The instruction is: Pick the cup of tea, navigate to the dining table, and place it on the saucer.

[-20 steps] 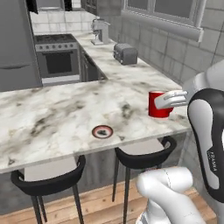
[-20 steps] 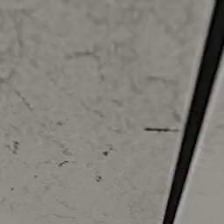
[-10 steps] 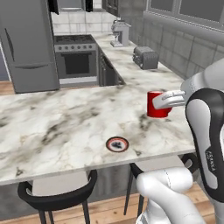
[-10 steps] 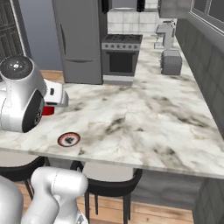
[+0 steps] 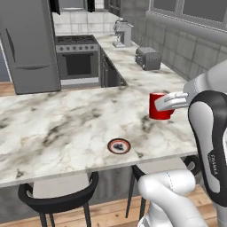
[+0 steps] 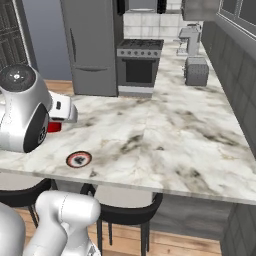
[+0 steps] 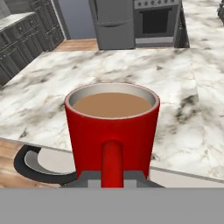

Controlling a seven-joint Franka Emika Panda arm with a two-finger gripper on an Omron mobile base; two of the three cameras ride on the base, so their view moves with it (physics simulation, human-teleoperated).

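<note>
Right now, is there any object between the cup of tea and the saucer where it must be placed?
Nothing visible. The gripper holds the cup of tea in front of the dining table; nothing lies between it and the saucer, which has nothing on it.

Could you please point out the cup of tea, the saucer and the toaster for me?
cup of tea [image 5: 158, 107], left base view, on its red side wall.
saucer [image 5: 119, 146], left base view, on its dark centre.
toaster [image 6: 196, 71], right base view, on its front face.

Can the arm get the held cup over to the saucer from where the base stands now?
Probably yes. The gripper holds the cup of tea in front of the dining table, and the saucer lies near the front edge with nothing between them.
</note>
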